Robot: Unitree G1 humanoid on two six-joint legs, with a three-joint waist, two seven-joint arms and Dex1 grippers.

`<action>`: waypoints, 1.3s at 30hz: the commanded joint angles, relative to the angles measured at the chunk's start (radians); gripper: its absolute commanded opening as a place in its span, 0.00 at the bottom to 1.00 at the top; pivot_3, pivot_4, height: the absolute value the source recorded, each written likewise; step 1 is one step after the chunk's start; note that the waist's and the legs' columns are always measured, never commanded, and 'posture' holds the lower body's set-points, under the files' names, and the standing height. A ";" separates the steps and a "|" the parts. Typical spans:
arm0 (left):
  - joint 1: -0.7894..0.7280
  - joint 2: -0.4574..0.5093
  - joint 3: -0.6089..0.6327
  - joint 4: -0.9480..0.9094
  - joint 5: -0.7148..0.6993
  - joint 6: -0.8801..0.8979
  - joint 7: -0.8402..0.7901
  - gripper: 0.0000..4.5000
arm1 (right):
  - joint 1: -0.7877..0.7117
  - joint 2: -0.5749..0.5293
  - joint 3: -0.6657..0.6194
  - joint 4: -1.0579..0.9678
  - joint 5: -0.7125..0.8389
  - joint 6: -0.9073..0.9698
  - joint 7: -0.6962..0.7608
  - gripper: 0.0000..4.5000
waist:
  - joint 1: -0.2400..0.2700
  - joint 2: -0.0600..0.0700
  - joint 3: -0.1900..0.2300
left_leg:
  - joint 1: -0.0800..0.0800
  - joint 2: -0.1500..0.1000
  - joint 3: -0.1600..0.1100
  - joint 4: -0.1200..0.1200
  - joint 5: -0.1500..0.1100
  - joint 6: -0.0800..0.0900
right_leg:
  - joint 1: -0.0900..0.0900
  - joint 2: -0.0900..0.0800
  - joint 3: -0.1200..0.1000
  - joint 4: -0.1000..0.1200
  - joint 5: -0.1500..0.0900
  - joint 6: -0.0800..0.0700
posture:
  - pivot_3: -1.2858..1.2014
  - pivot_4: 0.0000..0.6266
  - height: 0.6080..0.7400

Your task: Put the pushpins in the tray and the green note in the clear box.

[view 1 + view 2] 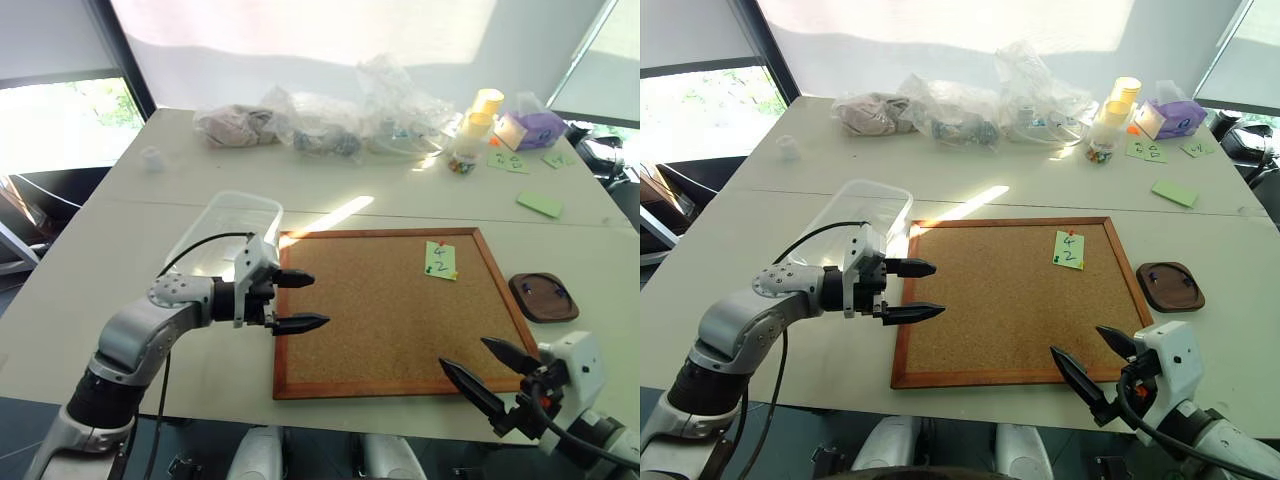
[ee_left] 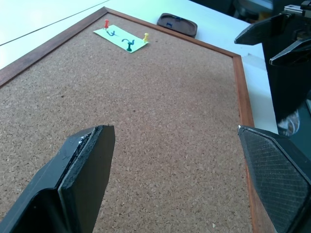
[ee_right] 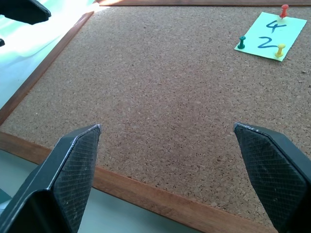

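Fingers: left gripper [image 1: 300, 301] and right gripper [image 1: 488, 373] both spread, empty.
Pushpins [image 3: 284, 9]: ahead of right fingertips; pinch one head squarely, pull straight out.

bright daylight | window glare at back | table [image 1: 400, 205] sun streak

The left gripper [image 1: 290, 301] points sideways toward the right, its fingers spread wide (nothing between them). The right gripper [image 1: 478, 372] angles forward-left, likewise spread and empty.
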 commanded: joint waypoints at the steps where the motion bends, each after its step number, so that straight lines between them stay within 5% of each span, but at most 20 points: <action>1: -0.019 0.003 0.004 -0.003 0.009 -0.028 -0.008 0.99 | 0.011 0.012 -0.017 -0.037 -0.001 -0.023 0.002 1.00 | 0.000 0.000 0.000 | 0.000 0.000 0.000 0.000 0.000 0.000 | 0.000 0.000 0.000 0.000 0.000 0.000 | 0.52 0.24 1.00; 25: -0.111 -0.009 0.013 0.105 0.007 -0.057 -0.053 0.99 | -0.030 0.013 -0.027 -0.012 -0.012 -0.027 -0.006 1.00 | 0.000 0.000 0.000 | -0.001 0.000 0.000 -0.001 0.000 0.000 | 0.000 -0.003 -0.002 -0.002 -0.001 -0.002 | 0.52 0.24 1.00; 35: -0.232 -0.082 -0.063 0.237 0.073 -0.152 -0.114 0.04 | -0.122 0.041 -0.014 0.000 0.005 -0.031 -0.096 1.00 | 0.002 0.000 0.001 | -0.001 -0.001 0.000 -0.002 0.000 0.000 | 0.001 -0.003 -0.002 -0.006 -0.001 -0.001 | 0.52 0.24 1.00; 39: -0.284 -0.184 -0.167 0.357 0.176 -0.247 -0.122 0.01 | -0.309 0.009 0.028 0.087 -0.002 0.018 -0.178 1.00 | 0.000 -0.001 0.000 | -0.001 -0.002 0.000 -0.001 0.000 0.000 | 0.005 -0.002 -0.003 -0.011 0.000 -0.001 | 0.52 0.24 1.00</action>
